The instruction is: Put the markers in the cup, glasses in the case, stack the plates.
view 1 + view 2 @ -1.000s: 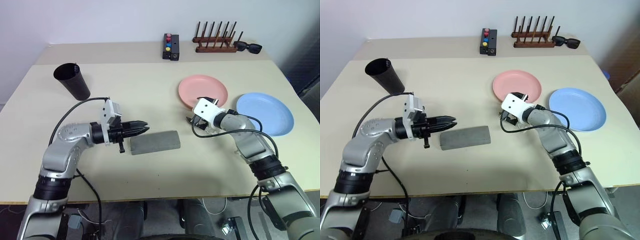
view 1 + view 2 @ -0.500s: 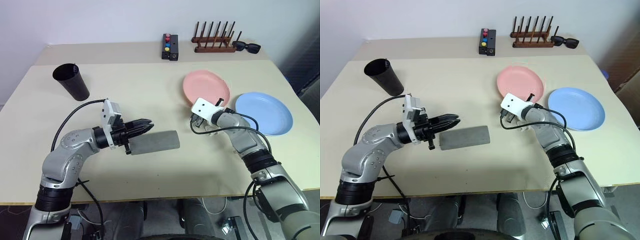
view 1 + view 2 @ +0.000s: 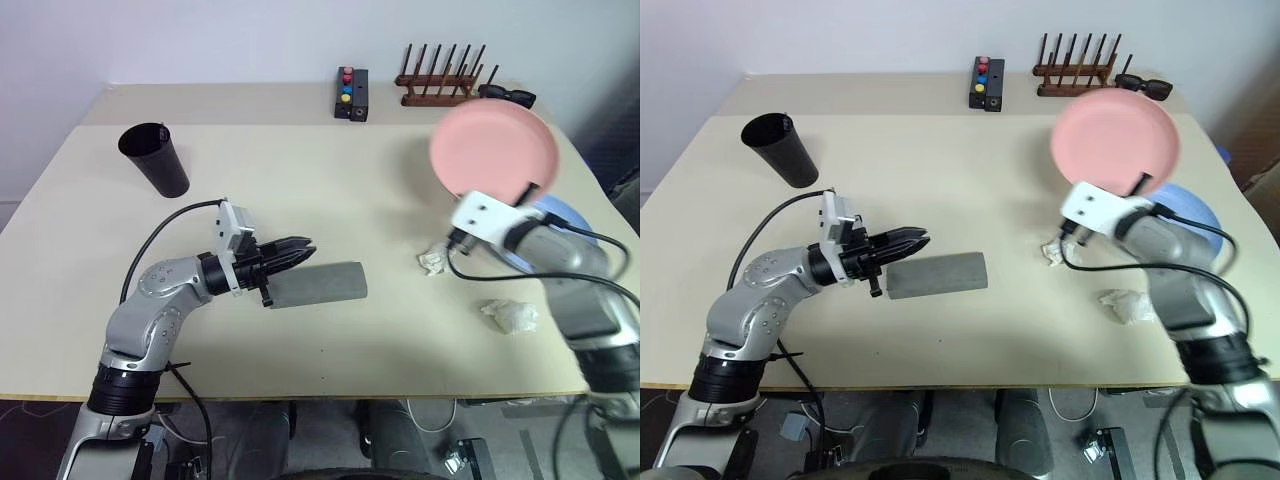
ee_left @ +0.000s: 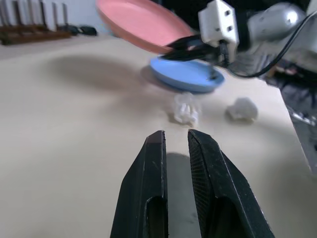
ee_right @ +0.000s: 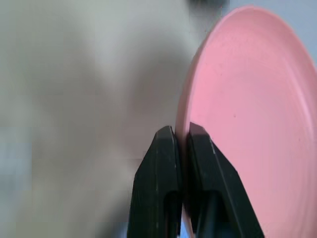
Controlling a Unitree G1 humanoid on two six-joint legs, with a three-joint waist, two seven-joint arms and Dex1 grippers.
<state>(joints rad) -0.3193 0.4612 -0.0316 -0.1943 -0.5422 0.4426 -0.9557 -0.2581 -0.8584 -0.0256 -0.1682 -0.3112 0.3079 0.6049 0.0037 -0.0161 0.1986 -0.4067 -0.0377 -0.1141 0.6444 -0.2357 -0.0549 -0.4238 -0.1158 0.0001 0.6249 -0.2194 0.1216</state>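
Pink plate (image 3: 493, 150) | rim pinched in closed right tool (image 5: 181, 136) | raised above blue plate (image 3: 1196, 212)

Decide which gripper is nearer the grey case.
Left. The left gripper hovers right at the case's near end, while the right gripper is far off across the table, holding the pink plate in the air.

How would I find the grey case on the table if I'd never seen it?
Start at the tan table and find the left pincer near the middle. Its tips sit at the end of the case, a long grey felt block lying flat. Nothing else there is a long grey block: the cup is black and tall, and the plates are round.
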